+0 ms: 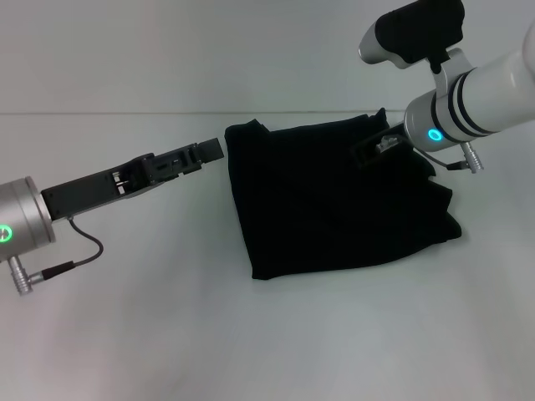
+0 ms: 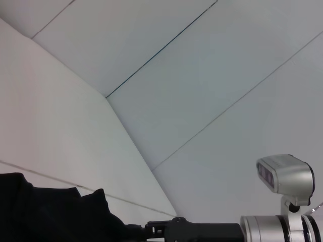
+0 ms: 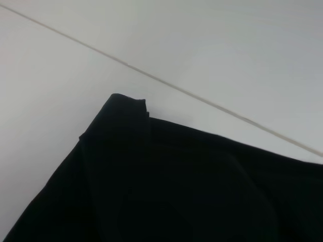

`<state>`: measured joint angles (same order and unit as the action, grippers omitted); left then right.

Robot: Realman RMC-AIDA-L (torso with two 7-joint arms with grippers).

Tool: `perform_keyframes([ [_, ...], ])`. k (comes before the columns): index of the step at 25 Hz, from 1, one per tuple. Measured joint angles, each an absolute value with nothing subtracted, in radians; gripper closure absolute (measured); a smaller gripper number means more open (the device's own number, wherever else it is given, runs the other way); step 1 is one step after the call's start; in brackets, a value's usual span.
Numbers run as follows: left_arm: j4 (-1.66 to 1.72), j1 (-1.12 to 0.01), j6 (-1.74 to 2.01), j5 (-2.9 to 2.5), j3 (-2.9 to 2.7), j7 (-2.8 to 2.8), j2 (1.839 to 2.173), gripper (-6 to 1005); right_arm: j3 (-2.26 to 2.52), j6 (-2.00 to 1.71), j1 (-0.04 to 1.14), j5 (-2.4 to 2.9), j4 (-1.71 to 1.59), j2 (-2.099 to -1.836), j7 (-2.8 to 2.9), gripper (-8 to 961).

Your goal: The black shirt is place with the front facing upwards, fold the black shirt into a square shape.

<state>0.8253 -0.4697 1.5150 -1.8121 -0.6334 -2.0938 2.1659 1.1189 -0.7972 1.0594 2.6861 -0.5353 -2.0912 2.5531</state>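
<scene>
Black shirt (image 1: 334, 200) lies folded into compact, roughly square bundle toward far right part of white worktop (image 1: 150, 334); no lettering showing. Folding looks nearly done; right edge uneven, may need tidying. Left gripper (image 1: 209, 151) hovers just beside bundle's far left corner, holding nothing, jaw gap unclear. Right gripper (image 1: 374, 147) over far right edge, jaw state unclear.

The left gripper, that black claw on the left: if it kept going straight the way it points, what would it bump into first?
Probably the black shirt. The left gripper aims at its far left corner, though it may hover above the cloth and pass over it.
</scene>
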Motion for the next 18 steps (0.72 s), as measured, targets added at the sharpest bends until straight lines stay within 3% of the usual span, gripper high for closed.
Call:
perform_keyframes([
  [2, 0.825, -0.472, 1.514, -1.812, -0.633, -2.094, 2.166, 238, 1.121, -0.792, 1.059, 2.689, -0.537, -2.091, 2.555, 210],
  [7, 0.825, -0.474, 1.513, -1.811, -0.634, -2.094, 2.166, 239, 1.123, -0.773, 1.060, 2.691, -0.533, -2.091, 2.556, 469],
  [18, 0.825, -0.469, 1.514, -1.778, -0.635, -2.094, 2.165, 242, 1.124, -0.747, 1.059, 2.715, -0.499, -2.089, 2.565, 474],
])
